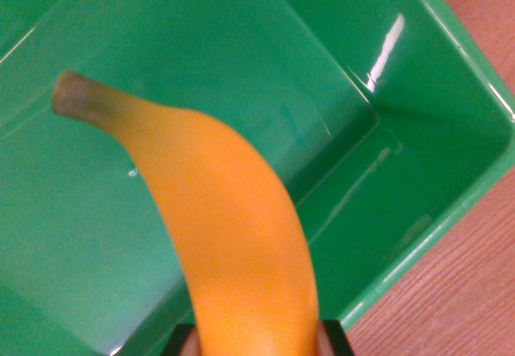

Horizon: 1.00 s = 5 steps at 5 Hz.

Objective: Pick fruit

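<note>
View: a close look down from the wrist camera, slightly blurred.
Banana: a yellow-orange banana (233, 235) fills the middle of the picture, curving from the bottom edge up toward the wrist view's left.
Banana stem: the dark brown-grey stem end (76, 98) points to the upper left and touches nothing that can be seen.
Hand: only the tips of the hand (256, 341) show at the bottom edge, as two dark pieces, one on each side of the banana's lower end.
Hand state: the two sides press against the banana from left and right, clamped on it.
Bin: a glossy green plastic bin (451, 58) lies under and behind the banana, open side up, taking up most of the frame.
Bin inside: the bare green floor has a raised step and bright streaks of reflected light near the upper right.
Banana and bin: the banana hangs over the bin's opening, clear of the floor.
Table: a reddish wood-grain table (467, 291) shows outside the bin's rim at the right and the lower right corner.
</note>
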{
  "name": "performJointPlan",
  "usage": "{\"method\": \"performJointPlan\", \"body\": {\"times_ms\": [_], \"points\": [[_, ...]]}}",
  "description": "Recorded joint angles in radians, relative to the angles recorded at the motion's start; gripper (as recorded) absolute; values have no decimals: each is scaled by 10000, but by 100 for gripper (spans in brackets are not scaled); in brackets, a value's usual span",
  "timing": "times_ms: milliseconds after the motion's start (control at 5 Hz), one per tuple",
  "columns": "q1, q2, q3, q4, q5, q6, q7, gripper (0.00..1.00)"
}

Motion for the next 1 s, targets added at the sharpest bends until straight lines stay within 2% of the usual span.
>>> {"method": "performJointPlan", "body": {"times_ms": [200,400,600,800,1000], "points": [[0,-143,2,211,5,354,-12,100],[0,-143,2,211,5,354,-12,100],[1,-272,4,400,10,672,-23,100],[1,-272,4,400,10,672,-23,100],[1,-378,6,557,14,934,-32,100]]}}
